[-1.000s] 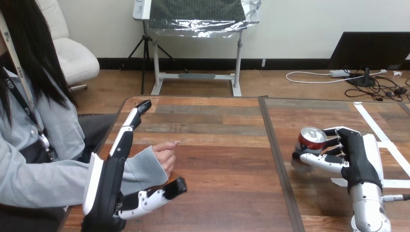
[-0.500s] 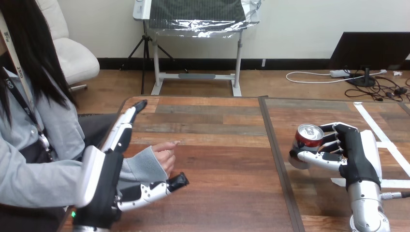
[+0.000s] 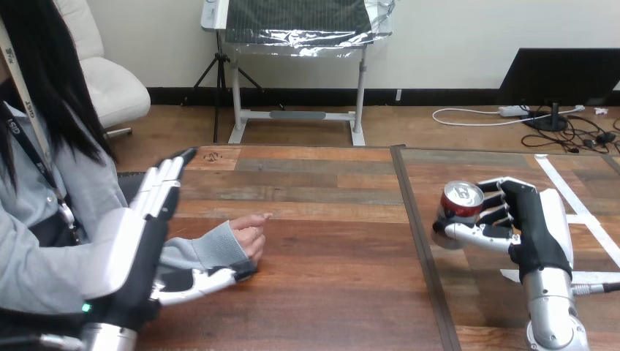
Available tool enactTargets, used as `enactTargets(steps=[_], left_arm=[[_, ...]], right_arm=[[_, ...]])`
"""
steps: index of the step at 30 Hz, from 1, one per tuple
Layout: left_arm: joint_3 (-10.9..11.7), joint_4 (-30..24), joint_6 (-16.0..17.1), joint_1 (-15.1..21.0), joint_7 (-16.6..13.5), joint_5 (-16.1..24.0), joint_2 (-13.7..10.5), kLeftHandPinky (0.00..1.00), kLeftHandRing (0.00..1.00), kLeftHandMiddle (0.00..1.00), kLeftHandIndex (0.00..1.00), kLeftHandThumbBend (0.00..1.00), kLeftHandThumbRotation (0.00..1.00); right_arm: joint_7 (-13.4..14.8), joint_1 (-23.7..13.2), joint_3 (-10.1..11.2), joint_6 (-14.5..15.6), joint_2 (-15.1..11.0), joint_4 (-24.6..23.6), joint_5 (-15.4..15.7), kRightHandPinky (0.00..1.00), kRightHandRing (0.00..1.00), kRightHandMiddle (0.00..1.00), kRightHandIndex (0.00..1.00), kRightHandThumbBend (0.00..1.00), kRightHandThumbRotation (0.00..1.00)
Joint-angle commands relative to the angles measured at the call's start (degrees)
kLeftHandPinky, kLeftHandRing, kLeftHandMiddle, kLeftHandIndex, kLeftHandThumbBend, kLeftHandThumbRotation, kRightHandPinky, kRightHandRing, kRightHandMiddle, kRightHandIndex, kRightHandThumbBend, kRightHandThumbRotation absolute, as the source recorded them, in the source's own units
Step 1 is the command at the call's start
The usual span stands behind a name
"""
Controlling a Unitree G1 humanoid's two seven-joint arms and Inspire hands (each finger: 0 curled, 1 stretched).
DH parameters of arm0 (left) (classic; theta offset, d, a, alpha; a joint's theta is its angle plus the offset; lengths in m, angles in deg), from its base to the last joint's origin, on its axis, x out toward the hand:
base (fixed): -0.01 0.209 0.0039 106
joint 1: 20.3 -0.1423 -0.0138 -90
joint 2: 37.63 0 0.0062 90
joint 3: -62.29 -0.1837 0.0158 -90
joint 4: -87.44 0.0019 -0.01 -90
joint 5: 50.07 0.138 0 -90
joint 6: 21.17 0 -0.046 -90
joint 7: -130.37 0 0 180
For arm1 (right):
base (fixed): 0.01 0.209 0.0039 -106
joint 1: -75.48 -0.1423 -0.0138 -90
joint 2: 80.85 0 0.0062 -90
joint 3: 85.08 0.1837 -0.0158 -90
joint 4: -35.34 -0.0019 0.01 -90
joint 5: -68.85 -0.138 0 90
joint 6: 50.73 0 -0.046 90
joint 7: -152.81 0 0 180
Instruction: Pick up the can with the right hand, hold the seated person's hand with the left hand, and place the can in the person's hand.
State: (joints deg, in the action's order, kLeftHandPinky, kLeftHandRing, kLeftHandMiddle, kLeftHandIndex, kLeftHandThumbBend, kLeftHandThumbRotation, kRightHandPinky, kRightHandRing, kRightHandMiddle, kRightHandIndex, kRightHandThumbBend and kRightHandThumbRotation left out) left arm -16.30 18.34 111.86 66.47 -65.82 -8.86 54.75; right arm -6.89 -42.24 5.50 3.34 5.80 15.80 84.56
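**Can** [image 3: 460,203]: red with a silver top, upright over the right half of the desk [image 3: 329,256]. The fingers [image 3: 491,213] and thumb of the right hand [image 3: 537,227] are curled round it. I log it slightly higher and nearer the centre seam than a second ago. I cannot tell whether its base is clear of the wood.

**Left hand** [image 3: 139,252]: its fingers are straight and together, holding nothing. It has swung out toward the desk's left edge. Its thumb [image 3: 208,278], formerly clear in front of the grey sleeve [image 3: 212,248], now overlaps that sleeve in view, still held above it.

**Person's hand** [image 3: 248,232]: loosely curled, resting on the desk, unmoved.

**Status:** by my reading the pick-up is under way and the hold on the person's hand is being set up but not closed. The can is well apart from that hand, so the carry across remains.
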Motion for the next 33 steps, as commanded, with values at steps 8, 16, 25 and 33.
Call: enactTargets(steps=[8,16,25,33], left_arm=[[-3.35,-2.08,-5.32,6.11,0.12,0.17,-7.9,0.91,0.97,0.97,0.96,1.0,0.38],[-5.24,-0.94,-9.0,8.05,0.7,0.56,-11.73,0.91,0.95,0.95,0.94,1.0,0.37],[-7.89,1.24,-12.43,10.49,2.97,0.5,-15.55,0.89,0.94,0.94,0.93,1.0,0.39],[-10.41,4.34,-13.04,13.11,4.27,-0.07,-18.07,0.87,0.92,0.92,0.92,1.0,0.38]], right_arm=[[0.6,-3.05,-0.35,-3.44,-1.12,-6.12,0.19,0.34,0.39,0.46,0.54,0.78,0.0],[-0.01,-2.55,-0.14,-4.65,-1.03,-7.15,-0.21,0.34,0.39,0.45,0.54,0.77,0.0],[-0.4,-1.65,-0.1,-4.51,-1.11,-9.48,-0.21,0.34,0.38,0.45,0.54,0.77,0.0],[-0.79,-0.71,0.07,-4.26,-1.13,-11.81,-0.32,0.33,0.38,0.45,0.54,0.77,0.0]])
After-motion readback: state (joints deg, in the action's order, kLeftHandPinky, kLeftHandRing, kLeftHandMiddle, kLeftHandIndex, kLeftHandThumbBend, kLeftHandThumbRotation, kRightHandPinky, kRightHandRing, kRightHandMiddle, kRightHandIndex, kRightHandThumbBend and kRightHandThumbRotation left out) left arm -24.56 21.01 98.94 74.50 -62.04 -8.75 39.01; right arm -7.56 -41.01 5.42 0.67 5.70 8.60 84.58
